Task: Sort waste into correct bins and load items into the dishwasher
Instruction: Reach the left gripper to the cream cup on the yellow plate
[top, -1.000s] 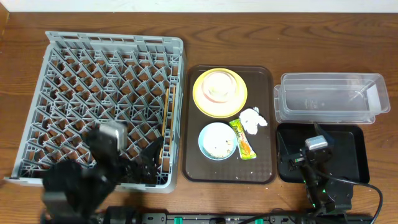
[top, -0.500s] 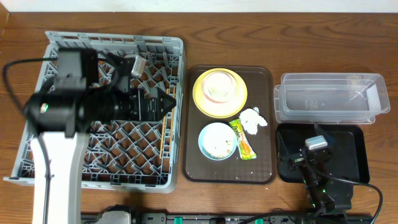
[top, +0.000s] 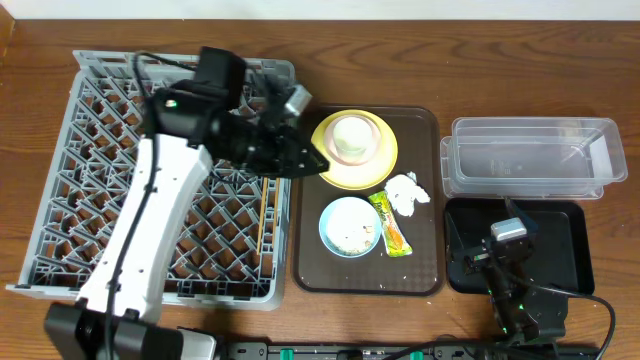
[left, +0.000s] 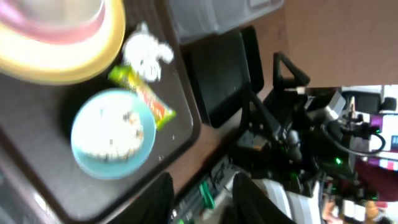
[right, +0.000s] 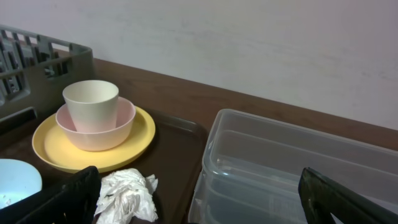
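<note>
My left gripper (top: 318, 162) reaches across the grey dish rack (top: 100, 200) to the left rim of the yellow plate (top: 375, 172). Its jaws stand narrowly apart with nothing between them (left: 202, 186). On the plate sits a pale bowl (right: 96, 127) with a white cup (top: 352, 135) inside. A light blue bowl (top: 350, 225) holds rice-like crumbs. Beside it lie the green-and-yellow wrapper (top: 392, 225) and the crumpled napkin (top: 405, 193). My right gripper (top: 500, 222) rests open above the black tray (top: 560, 250), near the clear tub (top: 530, 155).
The plate, bowls and waste all lie on a brown serving tray (top: 420, 270) between the rack and the bins. Wooden chopsticks (top: 263, 215) lie in the rack along its right side. The left arm spans the rack diagonally.
The left arm swung from the rack's near front, up over the rack and right to the plate's rim, and its jaws narrowed. The right arm has not moved.
</note>
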